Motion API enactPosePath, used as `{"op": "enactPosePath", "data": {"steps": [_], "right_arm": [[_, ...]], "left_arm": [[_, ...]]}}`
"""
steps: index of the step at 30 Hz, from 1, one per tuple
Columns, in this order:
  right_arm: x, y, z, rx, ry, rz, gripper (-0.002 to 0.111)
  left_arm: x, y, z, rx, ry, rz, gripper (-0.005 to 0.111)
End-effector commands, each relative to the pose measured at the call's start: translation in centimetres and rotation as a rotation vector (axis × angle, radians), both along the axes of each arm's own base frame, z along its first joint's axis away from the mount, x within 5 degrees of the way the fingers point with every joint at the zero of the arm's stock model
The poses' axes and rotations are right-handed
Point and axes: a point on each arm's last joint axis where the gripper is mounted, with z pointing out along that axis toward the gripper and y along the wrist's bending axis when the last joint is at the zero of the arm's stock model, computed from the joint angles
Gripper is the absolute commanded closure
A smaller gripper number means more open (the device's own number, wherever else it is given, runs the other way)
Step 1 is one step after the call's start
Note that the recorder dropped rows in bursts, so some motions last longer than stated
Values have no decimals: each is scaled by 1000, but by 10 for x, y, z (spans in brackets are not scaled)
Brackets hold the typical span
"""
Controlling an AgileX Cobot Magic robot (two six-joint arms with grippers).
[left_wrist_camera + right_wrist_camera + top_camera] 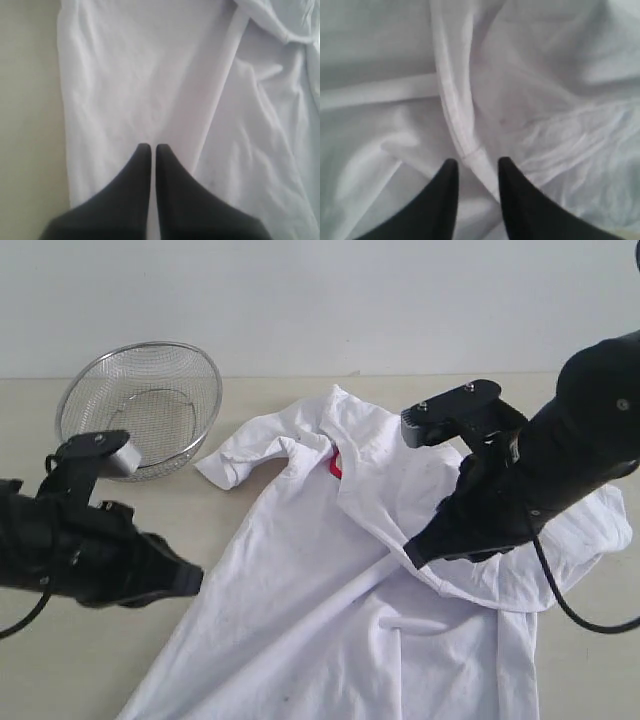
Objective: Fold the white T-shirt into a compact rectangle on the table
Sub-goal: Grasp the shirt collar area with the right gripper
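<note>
Exterior view: the white T-shirt [330, 590] lies rumpled on the table [80, 680]. Its long axis runs from the collar at about 12 o'clock to the bottom hem at about 7 o'clock. The 3 o'clock side is folded over the body. A wire-mesh basket [140, 400] sits at 10 o'clock, apart from the cloth. The left gripper [190, 580] is at the shirt's 9 o'clock edge and the right gripper [415, 555] is over the folded flap.

Left wrist view: the left gripper [150, 147] is clenched and empty. Flat shirt fabric [125, 75] lies ahead of it, with bare table [25, 125] alongside.

Right wrist view: the right gripper [477, 162] has its jaws parted. A stitched hem ridge [452, 110] passes between them and does not look pinched.

Judgement: the right arm is nearer the loose flap, and the next fold turns on that hem.
</note>
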Motion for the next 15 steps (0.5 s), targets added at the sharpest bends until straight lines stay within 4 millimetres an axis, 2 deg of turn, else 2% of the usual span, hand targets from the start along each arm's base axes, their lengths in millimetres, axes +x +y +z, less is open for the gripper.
{"op": "enactPosePath", "data": {"steps": [1, 9, 15], "right_arm": [[22, 10, -3, 19, -51, 13, 52], [59, 25, -20, 14, -21, 9, 56], [73, 32, -20, 15, 1, 23, 56]], "left_arm": [[28, -13, 8, -25, -28, -14, 102], [71, -37, -19, -24, 40, -101, 102], [85, -43, -51, 13, 108, -115, 102]]}}
